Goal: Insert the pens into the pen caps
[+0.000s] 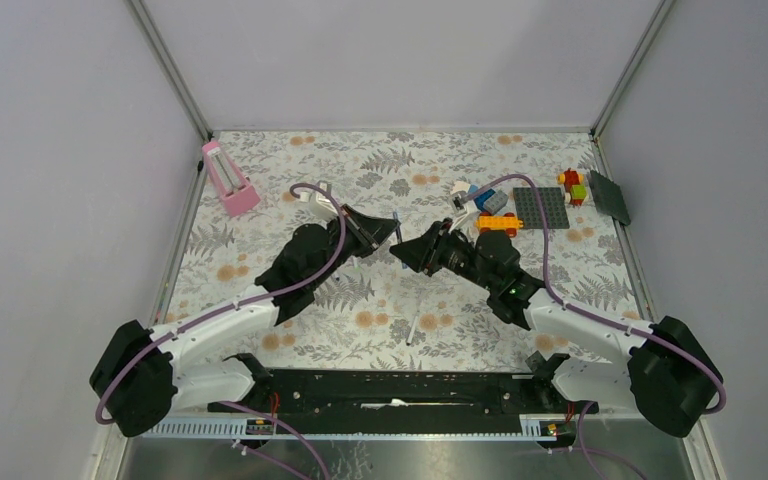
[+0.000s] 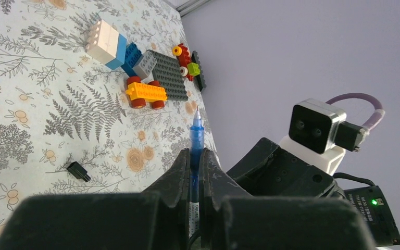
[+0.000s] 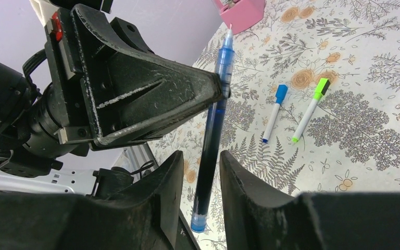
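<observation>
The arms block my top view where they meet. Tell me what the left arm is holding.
Observer: The left jaws are shut on a blue pen. Its bare tip sticks out past them.
Operator: Report the right arm.
Observer: The right jaws stand apart on either side of that pen's dark barrel and are not clamped on it.
Operator: Find me a loose cap.
Observer: A black cap lies alone on the table, in the left wrist view.

Left hand (image 2: 195, 154) tight, right hand (image 3: 201, 157) ajar
</observation>
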Controlling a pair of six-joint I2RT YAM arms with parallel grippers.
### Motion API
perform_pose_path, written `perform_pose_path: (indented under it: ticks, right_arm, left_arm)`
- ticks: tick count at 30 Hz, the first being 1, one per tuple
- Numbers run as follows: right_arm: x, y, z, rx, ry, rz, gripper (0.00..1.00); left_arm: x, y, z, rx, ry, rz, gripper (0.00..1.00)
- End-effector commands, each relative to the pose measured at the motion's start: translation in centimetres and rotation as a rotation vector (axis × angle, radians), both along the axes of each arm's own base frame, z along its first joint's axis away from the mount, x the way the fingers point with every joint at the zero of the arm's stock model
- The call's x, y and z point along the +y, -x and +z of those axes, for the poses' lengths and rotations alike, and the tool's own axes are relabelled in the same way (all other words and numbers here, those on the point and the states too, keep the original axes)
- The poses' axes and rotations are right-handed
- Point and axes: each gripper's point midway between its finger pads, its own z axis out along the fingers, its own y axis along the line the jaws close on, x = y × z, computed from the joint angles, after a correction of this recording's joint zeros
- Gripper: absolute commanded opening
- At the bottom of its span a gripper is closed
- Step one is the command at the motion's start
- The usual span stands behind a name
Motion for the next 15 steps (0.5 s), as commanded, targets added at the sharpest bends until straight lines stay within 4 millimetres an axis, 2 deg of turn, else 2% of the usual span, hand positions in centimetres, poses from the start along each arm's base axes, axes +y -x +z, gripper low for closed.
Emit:
perform_pose_path:
  ticks: [1,15]
  right_arm:
    - [0.59,-0.58,2.32,-0.058,-0.027,-0.013,0.38]
    - [0.94,-0.76,1.79,-0.042,-0.02,-0.017,0.2]
  left_arm:
    - [0.97,-0.23,2.8,-0.089,0.072,0.042,0.0]
    - [1.33,-0.19,2.35,-0.09,0.079,0.056,0.0]
